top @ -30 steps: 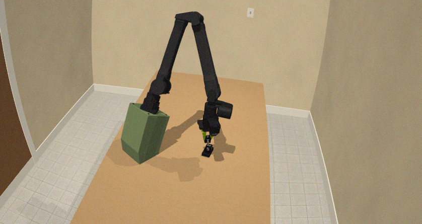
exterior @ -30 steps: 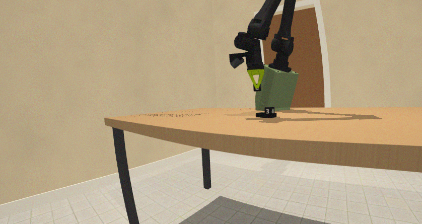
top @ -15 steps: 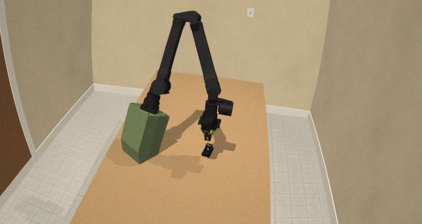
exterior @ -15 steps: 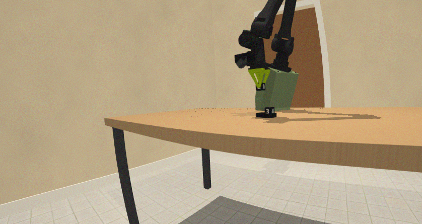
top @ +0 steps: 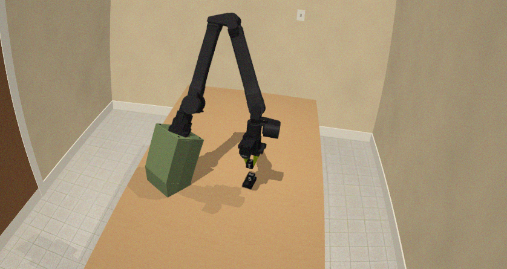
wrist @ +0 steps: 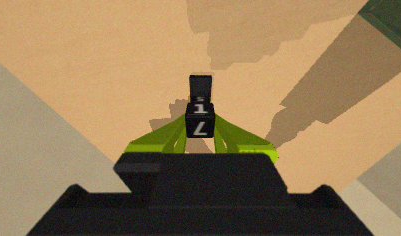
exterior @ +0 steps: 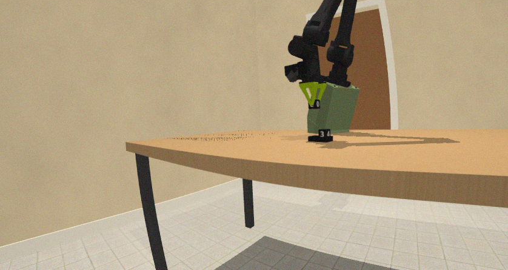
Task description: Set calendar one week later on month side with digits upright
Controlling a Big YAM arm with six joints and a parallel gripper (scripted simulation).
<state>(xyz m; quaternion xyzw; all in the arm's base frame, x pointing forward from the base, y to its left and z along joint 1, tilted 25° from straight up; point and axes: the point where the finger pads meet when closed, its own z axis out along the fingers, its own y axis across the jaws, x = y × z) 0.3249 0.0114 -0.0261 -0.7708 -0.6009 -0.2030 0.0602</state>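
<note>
The black tray [top: 247, 186] [exterior: 313, 139] [wrist: 200, 85] lies flat on the table. One black cube [top: 250, 178] [exterior: 324, 134] stands at one end of it, showing a 5 towards the top camera and 3 and 4 in the exterior view. Its top digit is unclear. The tray's other end is empty. My gripper [top: 250, 161] [exterior: 313, 104] [wrist: 200, 118] is shut on the other black cube [top: 249, 164] [exterior: 317, 104] [wrist: 200, 127], held in the air above tray height. That cube shows a 1 in the top view, a 0 in the exterior view, and 1 and 7 in the wrist view.
The green base block [top: 173, 157] [exterior: 336, 108] [wrist: 391, 22] of the arm stands on the table [top: 284, 231] [exterior: 408, 161], left of the tray in the top view. The arm arches high between the base and the gripper.
</note>
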